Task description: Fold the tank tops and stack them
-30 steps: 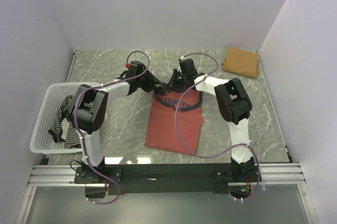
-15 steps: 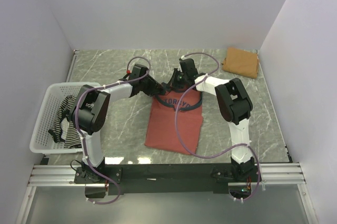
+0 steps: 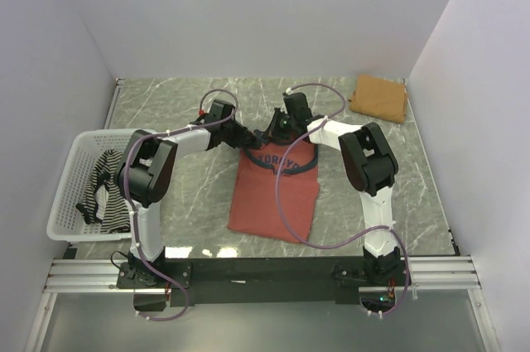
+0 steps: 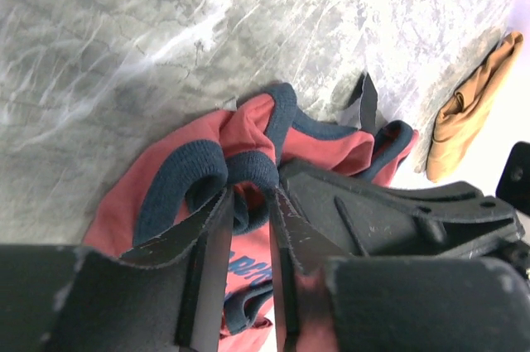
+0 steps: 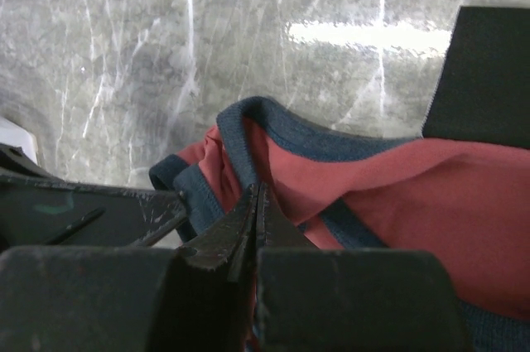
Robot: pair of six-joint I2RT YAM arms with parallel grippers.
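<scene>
Both grippers met at the far, dark-trimmed shoulder straps of the rust-red cloth tank top [image 3: 274,190] — right gripper [image 5: 255,203] pinched tight on it, left gripper [image 4: 250,203] narrowly parted around a strap.

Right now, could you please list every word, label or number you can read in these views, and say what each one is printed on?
Chest print on the rust-red tank top: dark arched lettering, partly folded and reading roughly "TORCYD".
Nothing else carries readable text.

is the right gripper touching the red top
Touching. The right wrist view shows the right gripper with its fingers pinched shut on the dark trim of the red top.
</scene>
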